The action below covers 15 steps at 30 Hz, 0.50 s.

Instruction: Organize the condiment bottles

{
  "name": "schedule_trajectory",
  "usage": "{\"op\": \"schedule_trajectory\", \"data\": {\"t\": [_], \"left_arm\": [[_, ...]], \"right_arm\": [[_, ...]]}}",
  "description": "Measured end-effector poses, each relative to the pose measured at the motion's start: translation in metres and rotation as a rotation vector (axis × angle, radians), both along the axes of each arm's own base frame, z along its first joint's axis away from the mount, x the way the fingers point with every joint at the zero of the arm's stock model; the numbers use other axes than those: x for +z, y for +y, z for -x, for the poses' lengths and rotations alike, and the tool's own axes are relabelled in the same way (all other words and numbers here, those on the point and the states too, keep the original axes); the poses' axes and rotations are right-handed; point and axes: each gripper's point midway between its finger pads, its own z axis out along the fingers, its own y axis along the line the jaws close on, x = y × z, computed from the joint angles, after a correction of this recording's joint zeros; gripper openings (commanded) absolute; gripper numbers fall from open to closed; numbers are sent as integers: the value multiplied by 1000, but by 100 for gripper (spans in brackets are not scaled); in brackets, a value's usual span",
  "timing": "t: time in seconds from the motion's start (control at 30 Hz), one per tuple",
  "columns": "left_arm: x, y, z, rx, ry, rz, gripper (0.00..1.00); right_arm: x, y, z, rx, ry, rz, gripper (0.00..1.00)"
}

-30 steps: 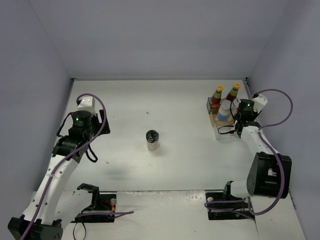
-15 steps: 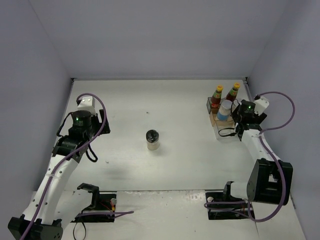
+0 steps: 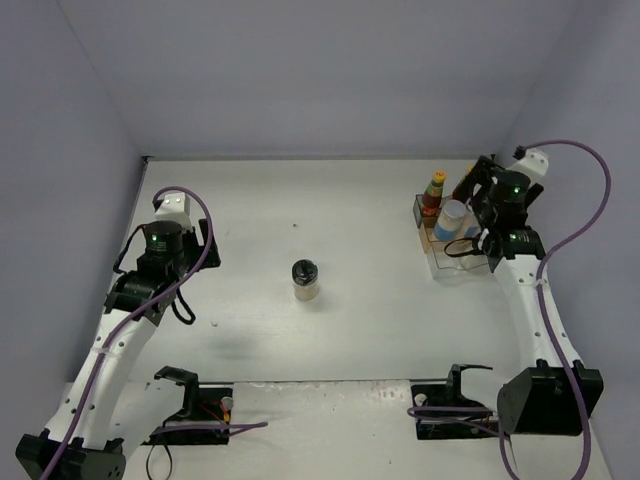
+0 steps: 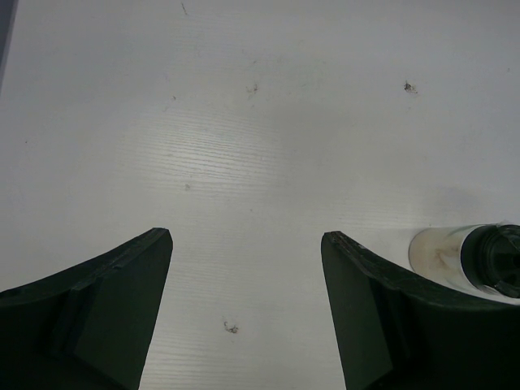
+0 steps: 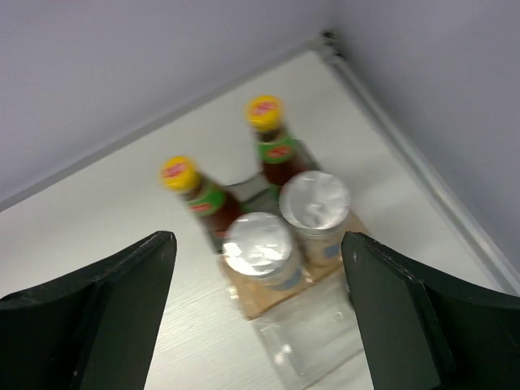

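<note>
On the clear organizer stand two red sauce bottles with yellow caps and, in front of them, two silver-lidded shakers. My right gripper hangs open above the shakers and touches nothing. In the top view the organizer sits at the right, with one red bottle and one shaker showing beside the right arm. A black-lidded pale jar stands alone mid-table. It shows at the right edge of the left wrist view. My left gripper is open over bare table.
The white table is walled at the back and on both sides. The organizer stands near the back right corner, close to the right wall. Two black stands sit at the near edge by the arm bases.
My right gripper has opened and lifted up above the organizer, leaving the shaker standing there. The left arm and the jar have not moved.
</note>
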Motion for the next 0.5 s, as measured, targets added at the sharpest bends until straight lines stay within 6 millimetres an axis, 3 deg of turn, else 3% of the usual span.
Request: {"op": "schedule_trajectory", "data": {"t": [0.07, 0.13, 0.23, 0.37, 0.5], "left_arm": [[0, 0, 0, -1, 0, 0, 74], [0, 0, 0, -1, 0, 1, 74], [0, 0, 0, -1, 1, 0, 74], [-1, 0, 0, -1, 2, 0, 74], [-1, 0, 0, -1, 3, 0, 74]], "right_arm": [[17, 26, -6, 100, -24, 11, 85], [31, 72, -11, 255, -46, 22, 84], [35, 135, -6, 485, -44, 29, 82], [19, 208, 6, 743, 1, 42, 79], [-19, 275, 22, 962, 93, 70, 77]]}}
